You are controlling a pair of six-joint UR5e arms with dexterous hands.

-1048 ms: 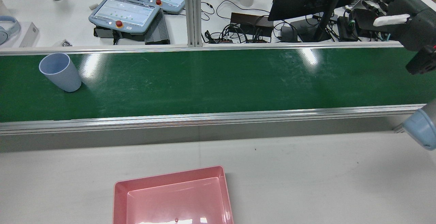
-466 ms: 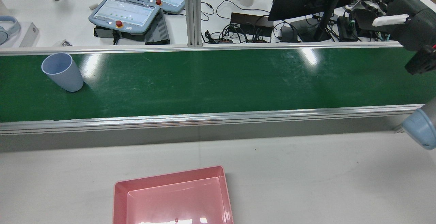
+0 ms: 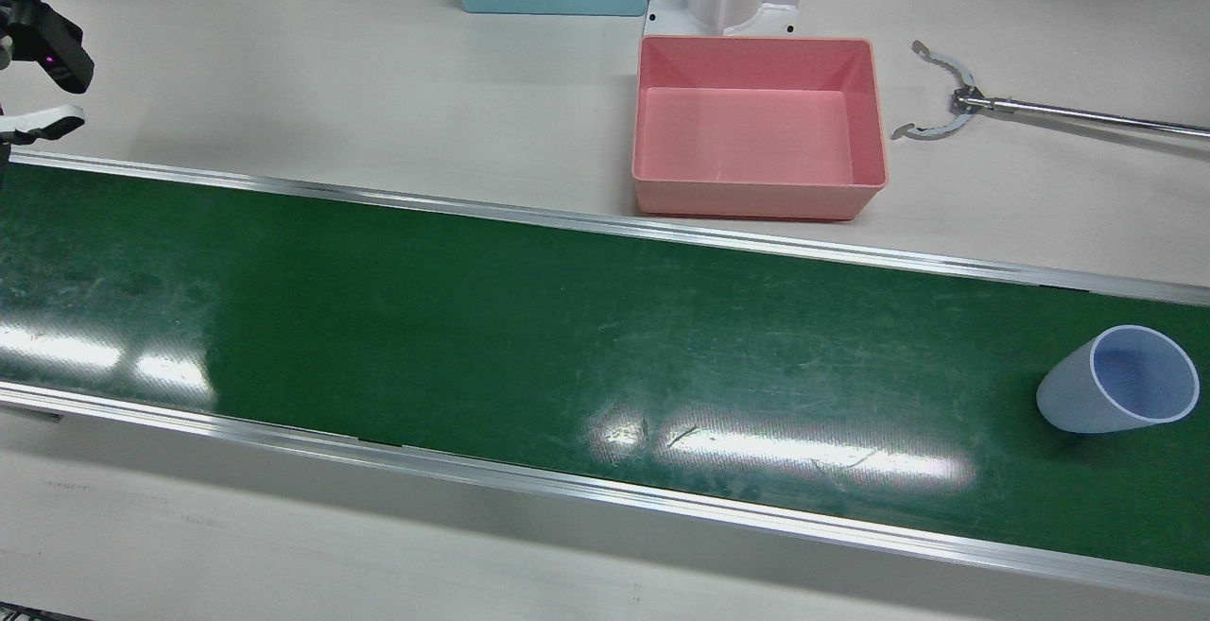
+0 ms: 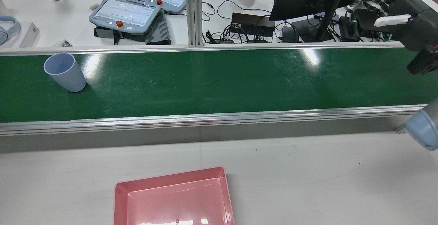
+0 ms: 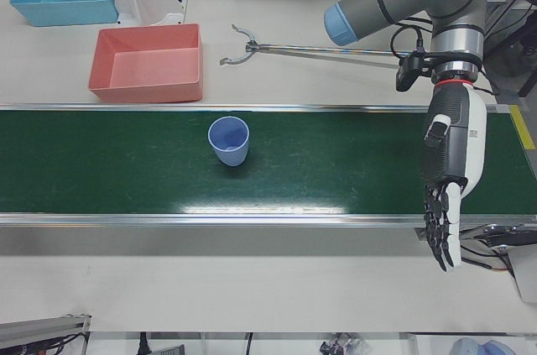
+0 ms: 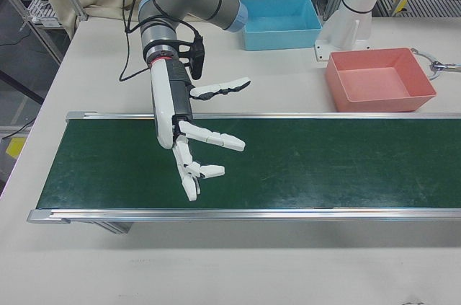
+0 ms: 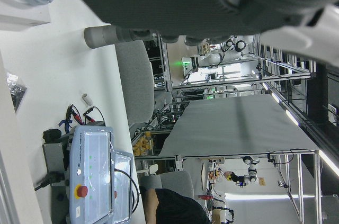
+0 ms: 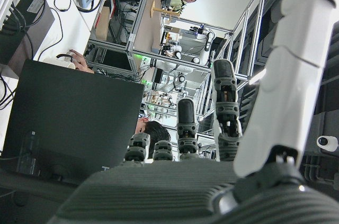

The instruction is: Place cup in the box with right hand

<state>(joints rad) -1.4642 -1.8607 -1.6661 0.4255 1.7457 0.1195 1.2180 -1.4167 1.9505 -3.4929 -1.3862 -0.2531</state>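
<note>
While the cup (image 5: 229, 140) stands upright on the green belt (image 4: 219, 81), near the end before our left arm, we hold our right hand (image 6: 189, 148) above the belt's opposite end, fingers spread wide and gripping nothing. We judge the reach has not begun.

Going from biggest down: the belt is a long, scuffed, glossy strip between aluminium rails, throwing bright glare patches. The pink box (image 3: 759, 125) is a smooth, rectangular plastic tray with sloped walls, empty, on the pale table just beside the belt. Our left hand (image 5: 446, 187) is held nearly level and open over the belt's edge. The cup is a pale blue, thin-walled taper, wider at the rim.

Risks as we see them: a light, slick cup could tip from a glancing finger, or slide out of a loose hold.
</note>
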